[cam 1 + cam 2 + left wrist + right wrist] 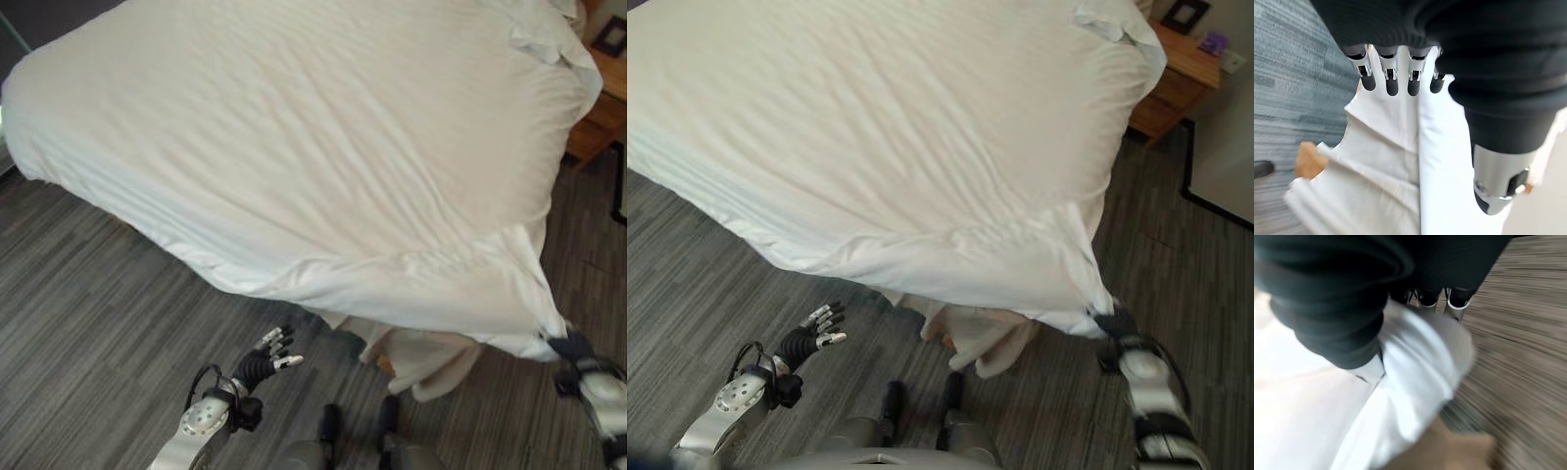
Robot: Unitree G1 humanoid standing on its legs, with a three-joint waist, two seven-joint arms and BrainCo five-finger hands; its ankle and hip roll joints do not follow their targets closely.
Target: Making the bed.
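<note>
One bed (pixel 147 88) fills the upper part of the head views, covered by one white duvet (pixel 323 166) that lies nearly flat with light creases. Its near corner hangs off the bed toward 5 o'clock, where the right hand (pixel 1114 321) grips it: in the right wrist view the fingers (pixel 1458 298) are curled around a bunched fold of the white cloth, pinching it against the thumb. Under that lifted corner, at about 6 o'clock, one cream-coloured under-layer (pixel 426 357) droops toward the floor in soft folds.

The left hand (pixel 266 358) hangs free over the floor at 7 o'clock, just short of the duvet's near edge, holding nothing; its fingers (pixel 1388 81) are straight and spread in a row, the thumb (pixel 1496 183) apart from them. Past them the left wrist view shows the hanging white cloth and a bit of tan material beside it.

At 1 o'clock one rumpled white fold, perhaps a pillow edge (pixel 544 44), sits at the far corner of the bed. Beyond it at 2 o'clock stands one wooden nightstand (pixel 1181 73) carrying a dark picture frame (pixel 1183 14) and a small purple object (pixel 1213 42). The floor (pixel 88 294) is grey, streaked plank-pattern carpet or vinyl, running all around the bed's near side.
</note>
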